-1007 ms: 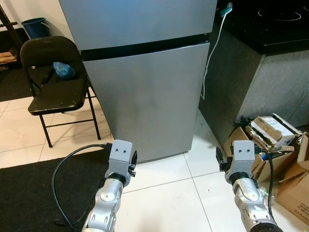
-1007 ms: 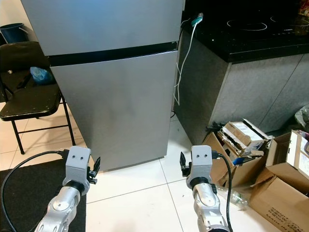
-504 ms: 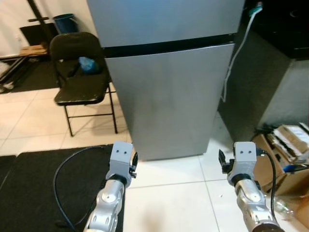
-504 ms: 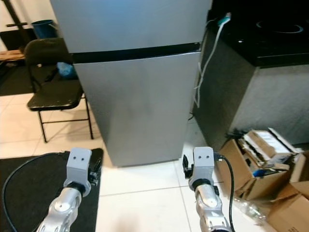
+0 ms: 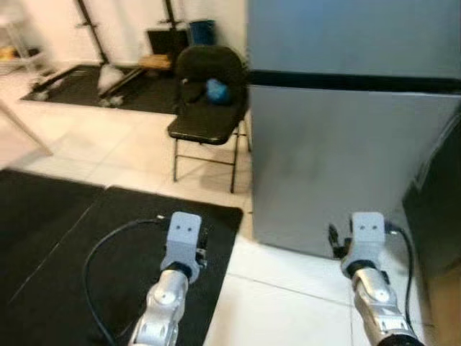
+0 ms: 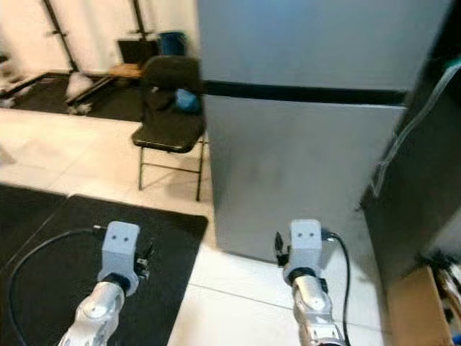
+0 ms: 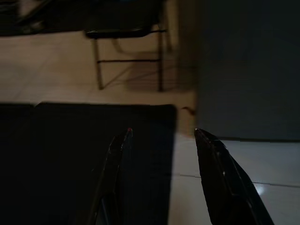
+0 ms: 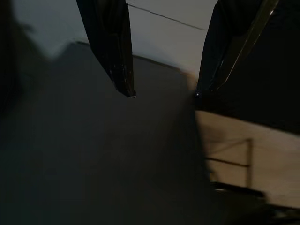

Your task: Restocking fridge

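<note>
Fridge [image 5: 353,144] closed on white tiles [image 5: 288,303] beside black mat [image 5: 94,238]; left tool [image 7: 161,133] and right tool [image 8: 164,93] spread, empty.

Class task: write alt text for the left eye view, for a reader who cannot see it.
A closed silver fridge stands ahead on white tiles, with the left pincer over a black mat and the right pincer near its base. A black folding chair holding a blue item sits beside it.
</note>
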{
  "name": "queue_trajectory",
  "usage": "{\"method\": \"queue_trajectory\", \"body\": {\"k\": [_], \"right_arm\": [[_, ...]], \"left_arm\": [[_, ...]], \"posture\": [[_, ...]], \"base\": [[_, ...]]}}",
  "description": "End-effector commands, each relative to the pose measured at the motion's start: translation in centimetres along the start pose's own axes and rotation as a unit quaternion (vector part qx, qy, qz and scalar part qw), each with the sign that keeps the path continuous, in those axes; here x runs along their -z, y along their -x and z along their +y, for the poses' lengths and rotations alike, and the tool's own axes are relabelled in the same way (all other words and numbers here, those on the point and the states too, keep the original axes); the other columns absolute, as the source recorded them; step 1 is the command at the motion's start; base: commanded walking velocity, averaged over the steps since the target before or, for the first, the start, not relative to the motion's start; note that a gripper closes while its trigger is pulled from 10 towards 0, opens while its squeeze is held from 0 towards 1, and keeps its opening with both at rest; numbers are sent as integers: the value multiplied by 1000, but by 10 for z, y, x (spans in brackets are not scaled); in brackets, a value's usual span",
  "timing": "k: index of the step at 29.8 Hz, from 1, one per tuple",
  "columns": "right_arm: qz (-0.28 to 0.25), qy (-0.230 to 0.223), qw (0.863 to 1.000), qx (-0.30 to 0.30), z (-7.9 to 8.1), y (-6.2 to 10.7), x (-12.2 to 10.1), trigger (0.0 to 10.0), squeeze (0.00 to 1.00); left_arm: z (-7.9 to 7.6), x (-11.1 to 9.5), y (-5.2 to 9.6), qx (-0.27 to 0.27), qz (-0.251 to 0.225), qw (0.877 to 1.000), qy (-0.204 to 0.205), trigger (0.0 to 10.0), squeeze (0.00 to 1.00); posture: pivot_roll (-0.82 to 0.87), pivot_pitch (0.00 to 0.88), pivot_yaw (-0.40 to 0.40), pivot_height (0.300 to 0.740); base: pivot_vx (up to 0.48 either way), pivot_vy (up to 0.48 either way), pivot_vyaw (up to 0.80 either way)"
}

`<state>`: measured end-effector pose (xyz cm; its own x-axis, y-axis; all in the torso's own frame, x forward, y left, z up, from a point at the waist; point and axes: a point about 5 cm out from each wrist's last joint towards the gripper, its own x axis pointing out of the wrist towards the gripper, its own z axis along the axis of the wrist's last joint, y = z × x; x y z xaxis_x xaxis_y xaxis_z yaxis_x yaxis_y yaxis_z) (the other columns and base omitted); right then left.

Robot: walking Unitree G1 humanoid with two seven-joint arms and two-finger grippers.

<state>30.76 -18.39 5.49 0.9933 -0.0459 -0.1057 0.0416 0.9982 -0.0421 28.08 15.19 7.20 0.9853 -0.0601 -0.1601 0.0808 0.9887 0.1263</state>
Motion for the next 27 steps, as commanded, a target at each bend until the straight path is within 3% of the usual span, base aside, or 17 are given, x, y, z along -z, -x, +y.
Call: {"method": "queue_trajectory", "body": {"k": [1, 27], "right_arm": [[13, 3, 1000, 3, -1, 3, 6, 10000, 0], [17, 5, 1000, 0, -1, 3, 6, 10000, 0]], "left_arm": [[0, 6, 2, 2, 14, 1000, -5, 10000, 0], [-1, 7, 2, -3, 17, 1000, -4, 10000, 0]], "posture": [[-117, 87, 34, 740], [-116, 92, 31, 740]], "base": [[0, 0, 800], [0, 0, 800]]}}
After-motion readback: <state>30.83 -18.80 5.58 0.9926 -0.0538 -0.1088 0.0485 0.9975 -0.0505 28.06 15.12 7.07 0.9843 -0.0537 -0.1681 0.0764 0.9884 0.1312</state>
